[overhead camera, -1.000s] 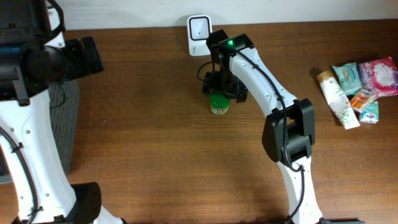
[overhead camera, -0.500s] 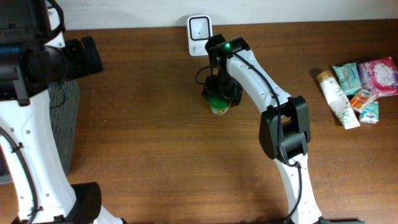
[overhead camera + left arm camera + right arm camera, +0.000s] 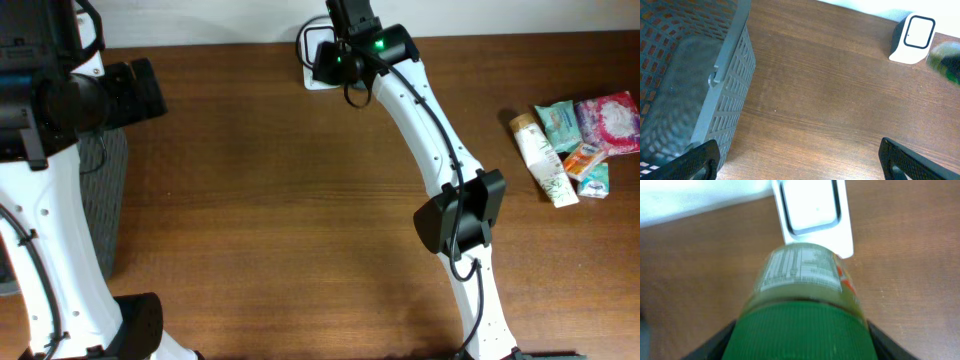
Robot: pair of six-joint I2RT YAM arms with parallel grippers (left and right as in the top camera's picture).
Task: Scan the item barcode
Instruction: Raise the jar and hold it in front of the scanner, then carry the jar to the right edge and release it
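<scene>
Item one, nearest the scanner (image 3: 812,207): the jar (image 3: 802,280). From the right wrist I see it held directly in front of the scanner's white face, with its far end toward the window. Its green lid (image 3: 800,330) points back at my camera and the printed label (image 3: 797,270) is turned upward. I cannot tell whether the jar touches the scanner or stops just short of it. The right jaws are clenched on the jar, with a dark finger (image 3: 712,344) showing at each side of the lid. Overhead, the wrist covers the jar and most of the scanner.

Item two: the right arm (image 3: 425,120) runs from the scanner down across the brown surface (image 3: 270,220) to its base at the front edge.

Item three, well left of the scanner: the grey mesh basket (image 3: 735,100) stands on the surface, with bare wood between the two. The left jaws hang above the basket's near corner, released and spread wide, with nothing between the fingertips (image 3: 697,159). In that view the jar is only a green blur just right of the scanner. The left arm (image 3: 45,230) stands at the left edge.

Item four, farthest right of the scanner: a cluster of packets (image 3: 600,125) lies on the surface with a pale tube (image 3: 545,160) alongside them — well apart from both arms.
</scene>
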